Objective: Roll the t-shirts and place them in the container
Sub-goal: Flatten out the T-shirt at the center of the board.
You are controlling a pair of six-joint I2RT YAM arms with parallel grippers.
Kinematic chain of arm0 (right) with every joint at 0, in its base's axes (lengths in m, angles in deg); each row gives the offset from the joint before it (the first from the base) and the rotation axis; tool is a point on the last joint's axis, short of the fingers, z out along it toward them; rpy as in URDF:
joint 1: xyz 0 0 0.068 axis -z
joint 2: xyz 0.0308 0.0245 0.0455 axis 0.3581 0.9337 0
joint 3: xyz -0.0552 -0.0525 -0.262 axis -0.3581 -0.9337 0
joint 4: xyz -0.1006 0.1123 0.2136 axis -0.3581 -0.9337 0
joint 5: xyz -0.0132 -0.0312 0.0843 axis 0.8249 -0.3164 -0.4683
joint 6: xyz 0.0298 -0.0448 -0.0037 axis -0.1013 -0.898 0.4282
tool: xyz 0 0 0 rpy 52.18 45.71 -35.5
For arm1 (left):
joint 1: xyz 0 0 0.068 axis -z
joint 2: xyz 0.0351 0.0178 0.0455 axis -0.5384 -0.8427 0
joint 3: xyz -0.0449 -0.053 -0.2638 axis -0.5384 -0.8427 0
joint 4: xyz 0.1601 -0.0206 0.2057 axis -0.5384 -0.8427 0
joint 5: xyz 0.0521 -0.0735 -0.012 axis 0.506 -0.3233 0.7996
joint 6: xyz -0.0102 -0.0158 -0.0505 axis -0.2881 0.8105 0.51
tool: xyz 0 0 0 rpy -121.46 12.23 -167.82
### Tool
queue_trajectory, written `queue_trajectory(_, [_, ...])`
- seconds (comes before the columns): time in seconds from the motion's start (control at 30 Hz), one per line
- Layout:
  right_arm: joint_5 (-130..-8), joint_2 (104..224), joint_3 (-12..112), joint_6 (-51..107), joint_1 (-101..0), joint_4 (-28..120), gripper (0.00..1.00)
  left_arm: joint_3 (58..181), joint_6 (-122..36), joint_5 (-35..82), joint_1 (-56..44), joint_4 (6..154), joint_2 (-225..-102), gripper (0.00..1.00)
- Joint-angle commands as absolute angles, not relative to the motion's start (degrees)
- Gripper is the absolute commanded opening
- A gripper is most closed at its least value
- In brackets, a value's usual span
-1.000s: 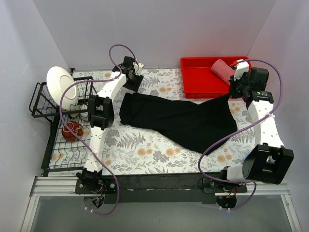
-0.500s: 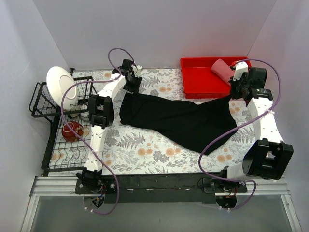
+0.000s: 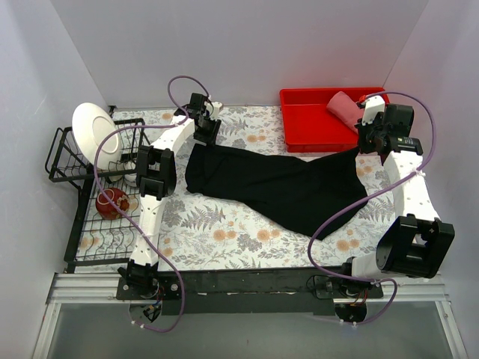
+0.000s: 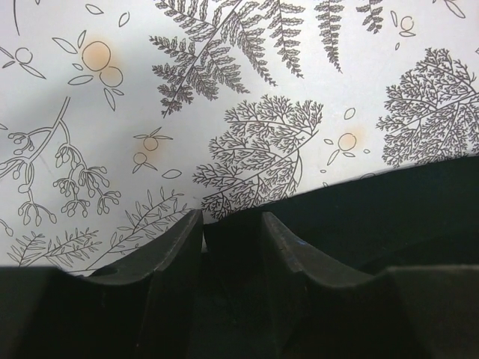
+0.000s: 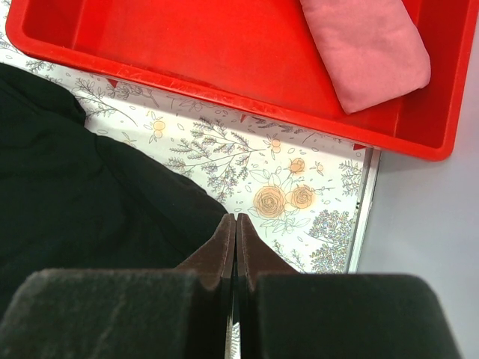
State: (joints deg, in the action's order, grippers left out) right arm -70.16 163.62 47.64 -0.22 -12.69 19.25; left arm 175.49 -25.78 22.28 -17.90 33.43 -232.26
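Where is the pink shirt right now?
In the overhead view, the pink t-shirt lies inside the red tray at the far right corner of the table, against the tray's right end, beyond the spread-out black t-shirt.

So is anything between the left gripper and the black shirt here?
Nothing visible. The left gripper is right at the black shirt's edge. Its fingers are apart and black cloth shows in the gap between them. Only patterned tablecloth lies beyond.
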Motion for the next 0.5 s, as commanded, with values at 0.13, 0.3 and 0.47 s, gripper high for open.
queue_trajectory(0.13, [-70.77, 162.68, 48.24, -0.72, -12.37, 20.38, 0.01, 174.2, -24.59, 25.18, -18.16, 28.99, -232.64, 0.32])
queue_trajectory(0.3, [-71.29, 162.59, 47.71, -0.54, -12.37, 20.9, 0.01, 172.45, -23.88, 28.69, -18.16, 30.21, -231.33, 0.32])
queue_trajectory(0.47, [-71.73, 162.41, 46.75, -0.28, -12.37, 21.43, 0.01, 172.18, -24.41, 29.58, -18.16, 29.6, -231.67, 0.25])
